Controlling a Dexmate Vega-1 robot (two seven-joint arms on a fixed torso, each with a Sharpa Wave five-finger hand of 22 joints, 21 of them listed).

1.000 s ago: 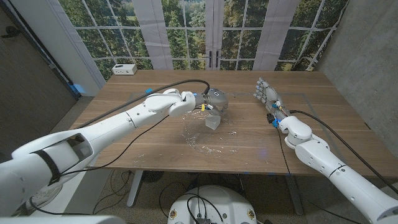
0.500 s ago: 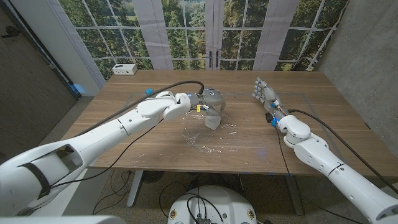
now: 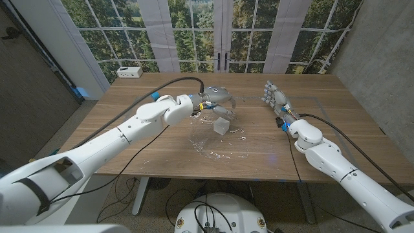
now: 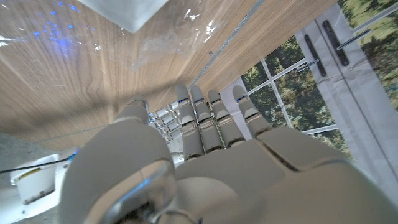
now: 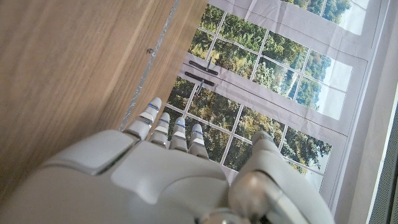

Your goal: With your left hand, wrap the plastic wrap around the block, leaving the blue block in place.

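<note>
Surroundings: I see a white box (image 3: 130, 72) at the desk's (image 3: 336, 129) far left corner, well apart from the work — nothing between my hands and the block.
Block: pale cube (image 3: 221, 125) mid-desk on crinkled plastic wrap (image 3: 208, 144); no long axis that I can tell.
Left hand: (image 3: 218, 100) just behind the block, released, fingers spread.
Right hand: (image 3: 274, 98) far right — fingers straight, grasping nothing.

The block (image 3: 221, 126) sits mid-table (image 3: 162, 152) on the wrap (image 3: 208, 144), which spreads toward the near edge. The left hand (image 3: 218, 99) hangs just behind the block; the right hand (image 3: 274, 97) is well to its right. A box (image 3: 130, 72) sits at the far left corner.
</note>
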